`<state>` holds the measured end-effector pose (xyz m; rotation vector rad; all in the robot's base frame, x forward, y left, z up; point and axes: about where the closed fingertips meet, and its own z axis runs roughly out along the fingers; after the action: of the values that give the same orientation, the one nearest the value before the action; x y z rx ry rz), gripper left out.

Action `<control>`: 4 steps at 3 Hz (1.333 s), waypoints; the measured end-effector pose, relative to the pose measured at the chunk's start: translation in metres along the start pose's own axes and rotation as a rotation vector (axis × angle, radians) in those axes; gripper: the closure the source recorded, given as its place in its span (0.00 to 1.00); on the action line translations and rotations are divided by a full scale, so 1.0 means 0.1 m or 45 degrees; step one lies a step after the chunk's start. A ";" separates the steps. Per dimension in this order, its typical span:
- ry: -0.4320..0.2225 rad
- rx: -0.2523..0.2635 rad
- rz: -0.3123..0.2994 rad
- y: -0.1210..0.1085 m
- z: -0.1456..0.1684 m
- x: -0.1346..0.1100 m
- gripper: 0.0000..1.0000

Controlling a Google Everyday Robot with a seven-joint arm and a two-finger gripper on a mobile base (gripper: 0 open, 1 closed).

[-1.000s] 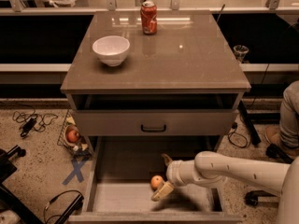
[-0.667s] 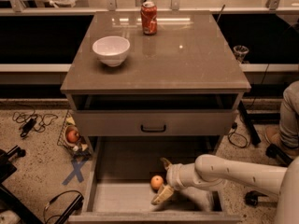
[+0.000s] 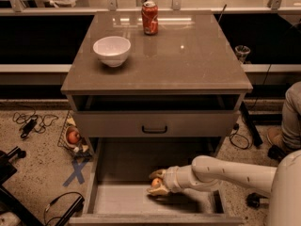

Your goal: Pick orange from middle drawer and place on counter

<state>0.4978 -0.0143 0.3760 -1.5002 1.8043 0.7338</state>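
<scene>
The orange (image 3: 155, 183) lies in the open middle drawer (image 3: 121, 200), on its pale floor near the middle. My gripper (image 3: 158, 182) reaches in from the right on a white arm, low inside the drawer. Its fingers (image 3: 158, 174) stand on the far and near sides of the orange and are closing toward it. The orange still sits at floor level. The counter (image 3: 188, 65) is the glossy grey-brown top of the cabinet, above and behind the drawer.
A white bowl (image 3: 112, 50) and a red can (image 3: 150, 18) stand on the counter. A drawer front with a black handle (image 3: 154, 129) overhangs the open drawer. A wire basket with a reddish fruit (image 3: 73, 136), cables and blue tape (image 3: 76, 172) lie on the floor at left. A person's leg (image 3: 292, 114) is at right.
The fingers were spread wide around the orange and have closed in toward it. The arm has shifted slightly left. The orange has stayed in place.
</scene>
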 end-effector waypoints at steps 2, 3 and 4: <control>-0.028 -0.004 -0.021 0.04 0.14 -0.04 0.99; -0.028 -0.004 -0.021 0.04 0.14 -0.05 1.00; -0.108 -0.003 -0.018 -0.02 -0.01 -0.26 1.00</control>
<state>0.5027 0.0006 0.3967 -1.4604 1.7290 0.7810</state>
